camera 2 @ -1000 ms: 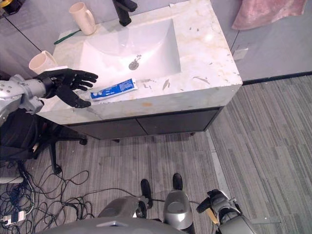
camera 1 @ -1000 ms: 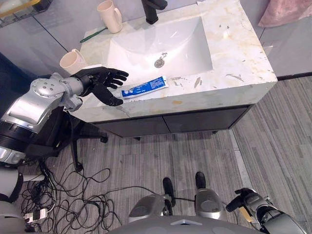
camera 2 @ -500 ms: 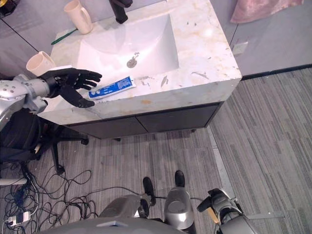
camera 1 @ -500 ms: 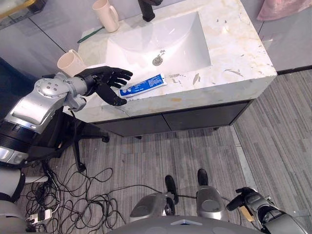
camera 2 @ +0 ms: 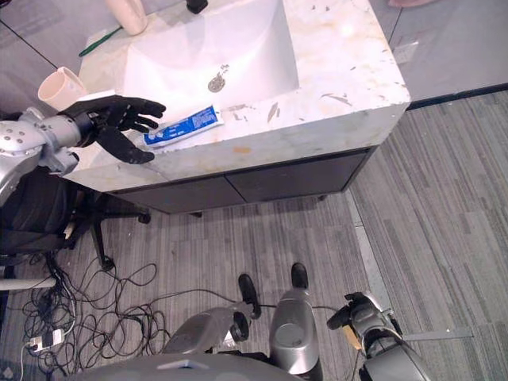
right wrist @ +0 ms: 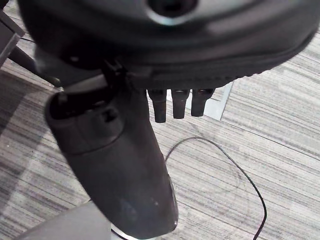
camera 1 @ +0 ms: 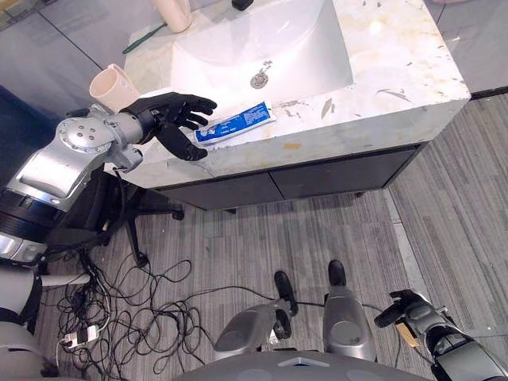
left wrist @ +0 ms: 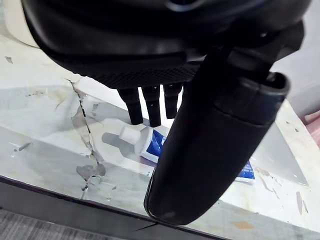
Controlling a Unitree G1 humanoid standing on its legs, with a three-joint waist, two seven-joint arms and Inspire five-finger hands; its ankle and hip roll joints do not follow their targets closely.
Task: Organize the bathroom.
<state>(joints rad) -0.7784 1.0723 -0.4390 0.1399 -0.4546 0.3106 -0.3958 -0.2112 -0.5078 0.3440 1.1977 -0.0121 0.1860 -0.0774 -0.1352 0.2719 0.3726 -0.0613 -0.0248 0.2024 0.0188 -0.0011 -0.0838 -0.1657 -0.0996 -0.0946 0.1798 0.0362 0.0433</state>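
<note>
Left hand (camera 1: 168, 115), fingers spread and holding nothing, hovers at the capped end of the blue-and-white toothpaste tube (camera 1: 235, 124).

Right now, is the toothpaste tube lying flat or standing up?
Lying flat: the toothpaste tube rests lengthwise on the counter beside the open left hand.

You face a marble bench (camera 1: 397, 55) with white sink (camera 1: 270, 48), dark cabinets (camera 1: 317, 178) below, grey plank floor (camera 1: 444, 230).

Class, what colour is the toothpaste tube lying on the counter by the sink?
The toothpaste tube is blue with a white cap, clearest in the left eye view.
</note>
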